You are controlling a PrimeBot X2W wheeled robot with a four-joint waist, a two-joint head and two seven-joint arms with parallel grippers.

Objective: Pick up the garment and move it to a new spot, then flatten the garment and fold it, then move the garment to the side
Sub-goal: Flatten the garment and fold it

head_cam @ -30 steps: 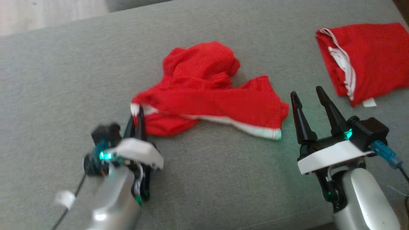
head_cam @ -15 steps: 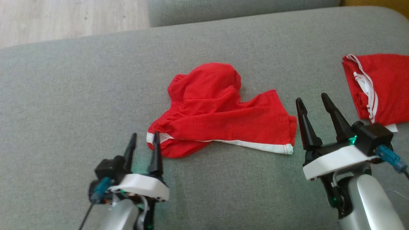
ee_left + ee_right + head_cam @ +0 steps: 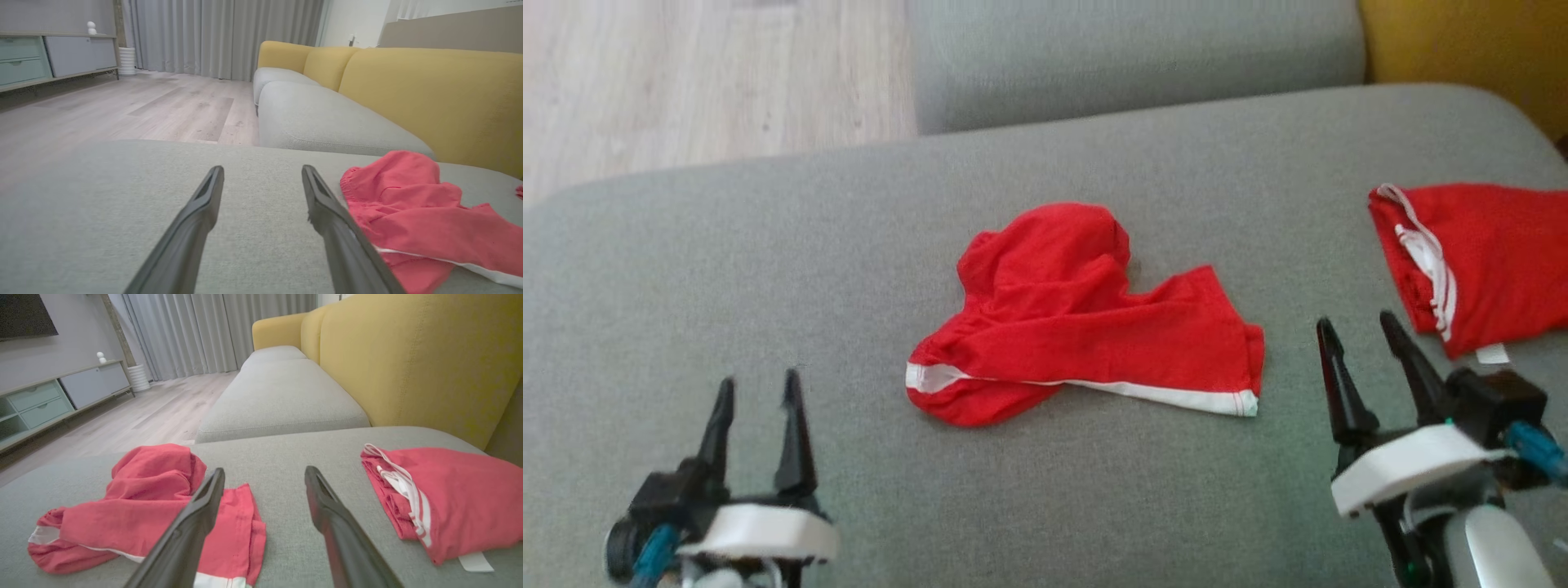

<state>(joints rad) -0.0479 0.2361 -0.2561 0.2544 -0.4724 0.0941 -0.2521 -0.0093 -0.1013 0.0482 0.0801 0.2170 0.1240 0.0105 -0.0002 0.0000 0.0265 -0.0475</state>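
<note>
1. Grey seat cushion (image 3: 768, 269). We list it as the work surface. Everything below lies on it or hangs just above its near edge.

2. Crumpled red garment (image 3: 1086, 327). This is the task's thing, and it rests loose at the middle of the cushion with nothing touching it. Its long axis runs left to right across the head view. A bunched lobe rises from the left half, on the side away from us.

3. Folded red garment (image 3: 1486, 261). It sits flat at the far right, well apart from item 2. We judge it finished and no part of the coming move.

4. Right gripper (image 3: 1356, 319). The fingers are spread with nothing between them. It stands near the garment's right end, which lies ahead and to its left in the right wrist view. We judge this the nearer arm.

5. Left gripper (image 3: 758, 378). The fingers are likewise spread and empty. It stands further off from the garment's left end, which lies ahead and to its right.

6. White hem band (image 3: 1160, 396). It runs along the garment's near edge and faces both grippers. We judge that its two ends give each arm a corner for spreading the cloth flat.
</note>
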